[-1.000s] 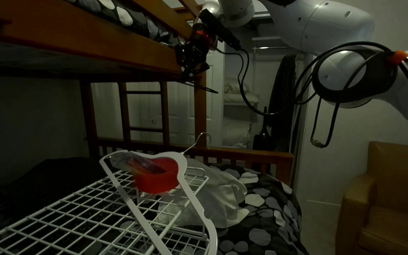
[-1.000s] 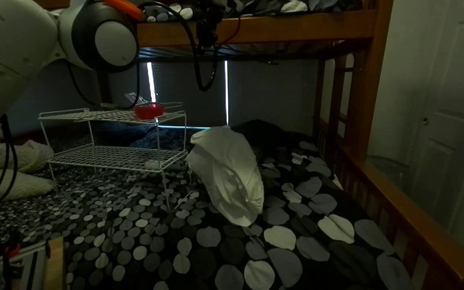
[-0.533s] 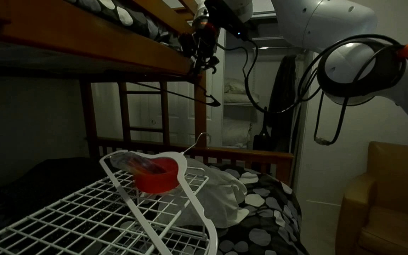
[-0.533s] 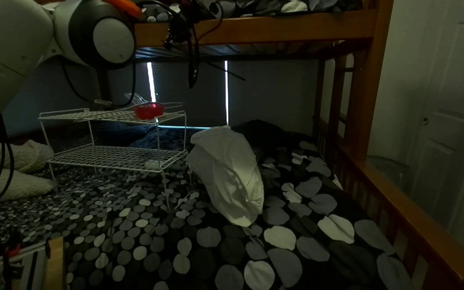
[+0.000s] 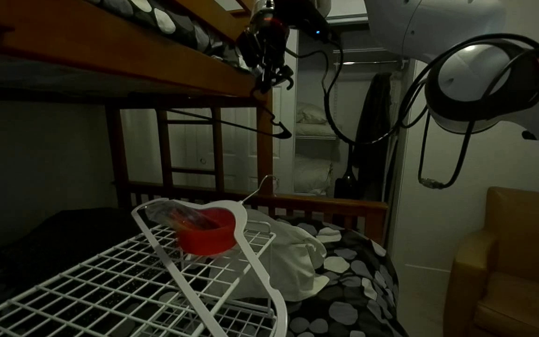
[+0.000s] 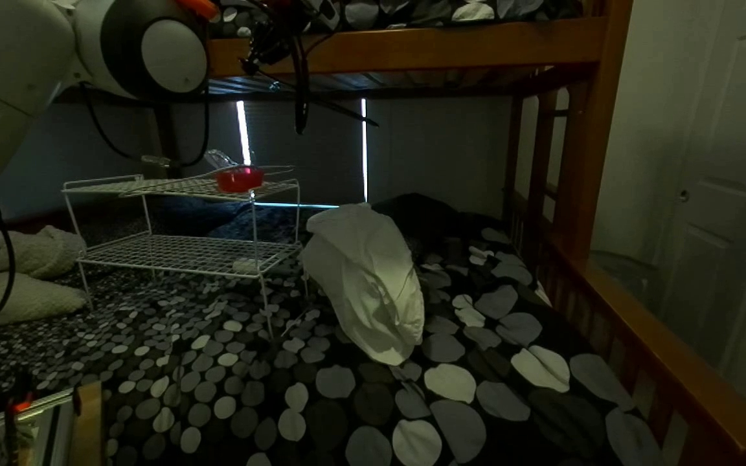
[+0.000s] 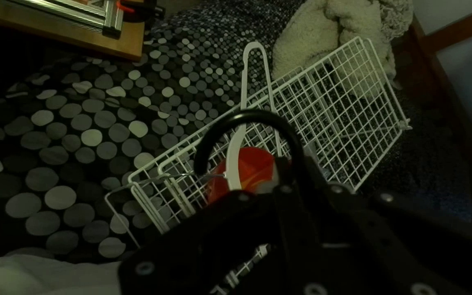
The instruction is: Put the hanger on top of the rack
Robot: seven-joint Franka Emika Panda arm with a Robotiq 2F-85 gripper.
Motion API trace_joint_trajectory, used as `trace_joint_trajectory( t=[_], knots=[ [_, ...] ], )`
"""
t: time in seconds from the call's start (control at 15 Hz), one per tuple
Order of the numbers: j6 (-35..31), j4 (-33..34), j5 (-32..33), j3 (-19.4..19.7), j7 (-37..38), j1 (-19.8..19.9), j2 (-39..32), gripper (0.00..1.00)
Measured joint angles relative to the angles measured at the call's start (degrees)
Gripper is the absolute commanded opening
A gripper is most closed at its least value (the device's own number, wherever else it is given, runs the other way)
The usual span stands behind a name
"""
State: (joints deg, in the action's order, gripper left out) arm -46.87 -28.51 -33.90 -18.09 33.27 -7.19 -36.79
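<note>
My gripper is shut on the hook of a black hanger, which hangs below it beside the upper bunk rail. In an exterior view the gripper and the thin dark hanger are above and to the right of the rack's middle. In the wrist view the black hook curves out from between the fingertips of the gripper; the hanger's body is hidden there. The white wire rack has two shelves and stands on the bed, lower than the hanger. It also shows in the wrist view.
A white hanger and a red ring-shaped roll with clear plastic lie on the rack's top shelf. White cloth lies beside the rack. The wooden upper bunk rail is close to the gripper. A cream blanket lies behind.
My gripper has moved left in one exterior picture and slightly right and up in another, carrying the black hanger. The hanger now shows more of its length below the gripper. The rack has not moved.
</note>
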Motion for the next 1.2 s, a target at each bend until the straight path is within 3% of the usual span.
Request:
trace_joint_trajectory(
  t=[0.33, 0.6, 0.87, 1.0, 1.2],
  knots=[
    [0.0, -1.8, 0.0, -2.1, -2.8, -1.3, 0.0, 0.02],
    [0.0, -5.3, 0.0, -6.9, -3.7, -4.9, 0.3, 0.02],
    [0.0, -7.4, 0.6, -8.0, -1.7, -8.3, 2.1, 0.02],
    [0.1, -11.1, 1.8, -10.5, 0.6, -8.9, 3.9, 0.02],
    [0.1, -19.5, 3.5, -17.9, 3.1, -7.6, 5.8, 0.02]
  ],
)
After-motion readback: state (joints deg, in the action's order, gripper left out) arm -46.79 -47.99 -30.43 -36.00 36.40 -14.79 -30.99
